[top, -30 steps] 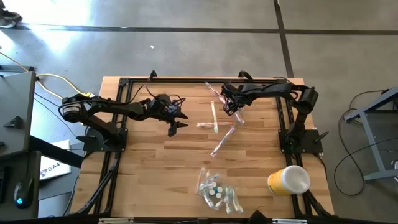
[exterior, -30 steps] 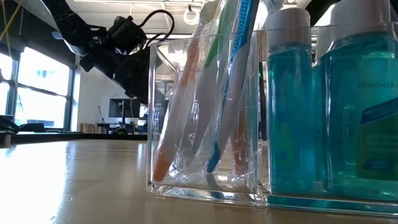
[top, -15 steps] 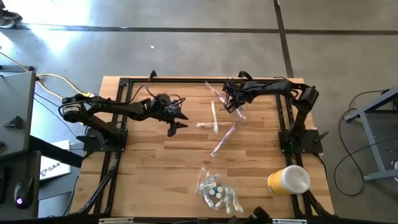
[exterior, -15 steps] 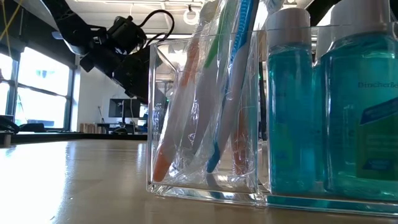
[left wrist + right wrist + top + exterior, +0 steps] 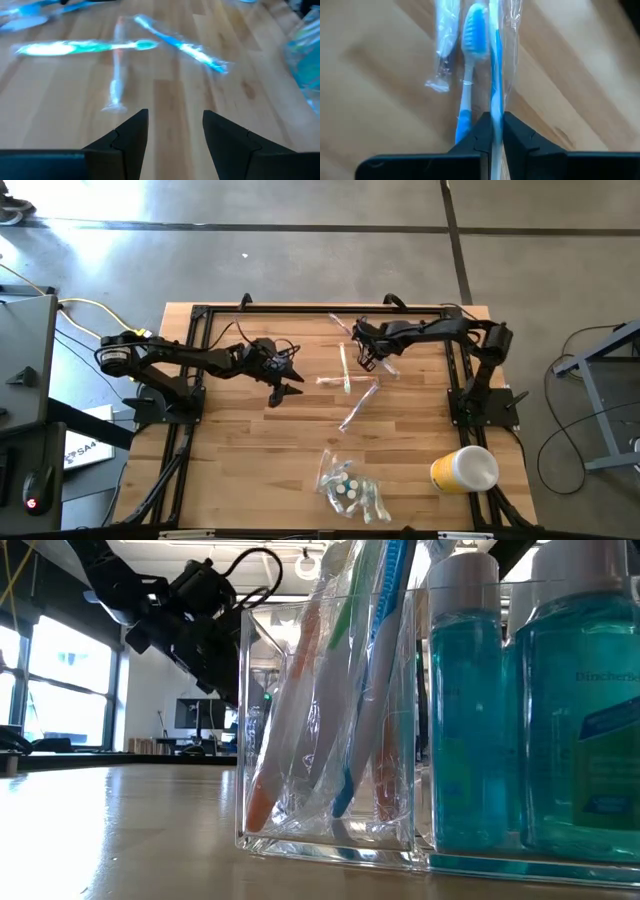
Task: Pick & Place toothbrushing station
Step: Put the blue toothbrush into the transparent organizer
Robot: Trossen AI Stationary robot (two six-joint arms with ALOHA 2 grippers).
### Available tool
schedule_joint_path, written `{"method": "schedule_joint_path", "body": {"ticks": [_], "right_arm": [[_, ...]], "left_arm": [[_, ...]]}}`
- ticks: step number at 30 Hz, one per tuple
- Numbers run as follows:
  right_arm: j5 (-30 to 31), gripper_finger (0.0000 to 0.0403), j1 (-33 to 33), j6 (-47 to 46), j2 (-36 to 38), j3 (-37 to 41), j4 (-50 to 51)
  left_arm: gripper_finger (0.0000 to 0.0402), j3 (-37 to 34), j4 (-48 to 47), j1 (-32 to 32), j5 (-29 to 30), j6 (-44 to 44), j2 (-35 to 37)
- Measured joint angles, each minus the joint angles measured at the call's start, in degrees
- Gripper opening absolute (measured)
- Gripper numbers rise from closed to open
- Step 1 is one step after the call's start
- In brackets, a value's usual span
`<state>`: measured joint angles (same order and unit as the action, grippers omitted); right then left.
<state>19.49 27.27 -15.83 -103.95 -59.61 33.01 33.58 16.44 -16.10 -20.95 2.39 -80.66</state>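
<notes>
Quick count from above: at least five wrapped toothbrushes loose on the table. Some sit at the far edge, right where my right gripper is, a green one and a pale one cross each other mid-table, and a blue one lies slanted just nearer. The clear organizer at the near edge holds more brushes plus the blue mouthwash bottles; I can't count those brushes through the wrappers. One yellow cup stands upright near the right corner.

My right arm reaches in low from the far right, fingers pinched tight on the wrapped blue toothbrush. My left gripper hovers mid-left, fingers partly apart, holding nothing, pointed at the crossed brushes.

In the low view the organizer blocks most of my right arm.
</notes>
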Motion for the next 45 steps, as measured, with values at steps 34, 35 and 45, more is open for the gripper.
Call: {"method": "schedule_joint_path", "body": {"ticks": [34,35,45], "right_arm": [[24.12,0.0017,-43.67,2.18,17.71,-0.22,-27.66],[24.09,0.0017,-43.52,2.18,17.16,-0.2,-27.82],[31.04,0.0017,-45.29,2.56,15.77,-0.2,-30.0]], "left_arm": [[0.0182,0.41,41.11,9.37,0.03,-8.85,1.01],[0.0183,0.58,40.63,10.07,2.44,-8.75,1.0],[0.0231,0.92,37.29,11.43,8.94,-11.56,1.01]]}}
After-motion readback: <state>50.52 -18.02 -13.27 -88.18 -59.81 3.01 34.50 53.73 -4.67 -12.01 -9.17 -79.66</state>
